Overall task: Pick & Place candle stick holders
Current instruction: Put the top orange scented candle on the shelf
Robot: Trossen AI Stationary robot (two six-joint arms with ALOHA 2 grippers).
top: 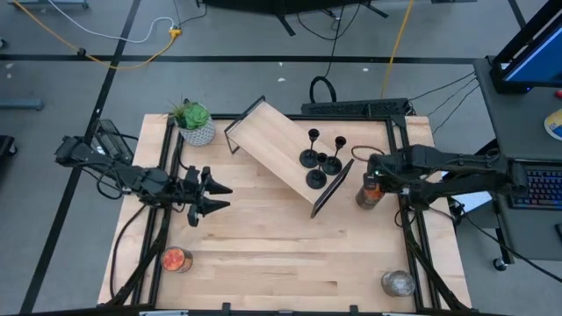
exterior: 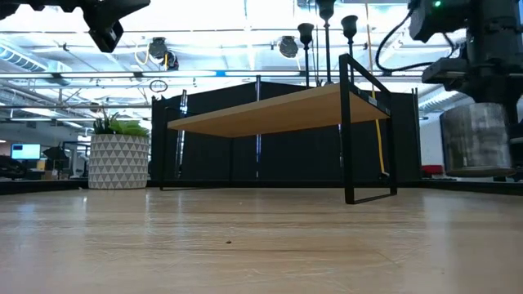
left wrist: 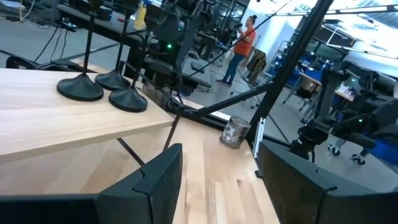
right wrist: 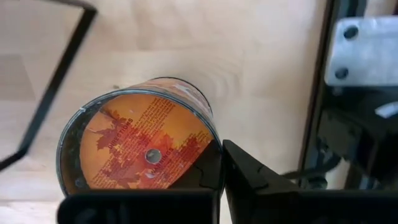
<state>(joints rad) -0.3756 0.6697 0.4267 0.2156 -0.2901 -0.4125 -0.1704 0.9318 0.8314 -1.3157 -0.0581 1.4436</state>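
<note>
Three candle stick holders (top: 320,158) stand clustered on the wooden shelf (top: 272,140). Only the right wrist view shows the right gripper (right wrist: 221,180) narrowly parted over an orange-labelled can (right wrist: 134,152); the left gripper (top: 215,197) hovers wide apart near the table's left edge.

A robotics lab or open workshop floor is indicated. A light wooden table (top: 290,254) is framed by black metal rails and set on grey flooring crossed by a yellow cable (top: 114,53) and black leads. Beyond it, rows of benches, monitors (exterior: 24,151) and further robot arms (left wrist: 348,118) are seen under exposed ceiling beams and strip lighting (a person in an orange top (left wrist: 244,43) is standing in an aisle). A keyboard (top: 543,186) is placed at a side desk.
</note>
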